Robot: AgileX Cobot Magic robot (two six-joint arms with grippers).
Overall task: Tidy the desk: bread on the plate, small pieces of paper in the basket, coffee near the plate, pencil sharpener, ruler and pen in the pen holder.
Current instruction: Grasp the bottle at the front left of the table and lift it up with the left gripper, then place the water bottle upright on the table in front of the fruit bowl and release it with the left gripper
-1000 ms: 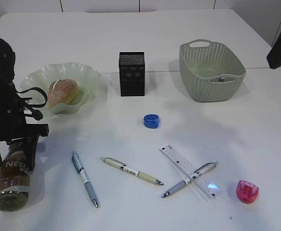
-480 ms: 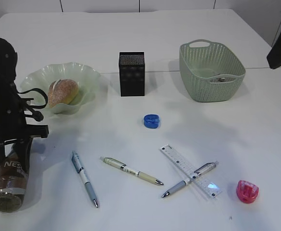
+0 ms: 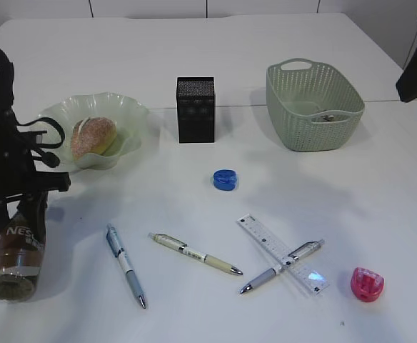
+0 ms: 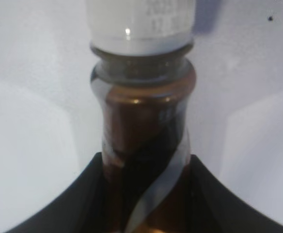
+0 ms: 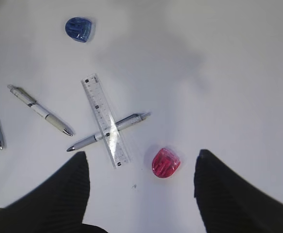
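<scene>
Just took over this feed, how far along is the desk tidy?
Done: bread sits on the plate; something small lies in the basket. In hand: left gripper clamps the coffee bottle. Left: three pens, ruler, blue sharpener and pink sharpener, all outside the pen holder.

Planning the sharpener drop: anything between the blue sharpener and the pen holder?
Nothing: bare table between blue sharpener and pen holder, clear in exterior view.

The left claw [image 3: 30,207] has closed on the coffee bottle [image 3: 16,257] and shifted it slightly toward the plate [image 3: 133,118].
</scene>
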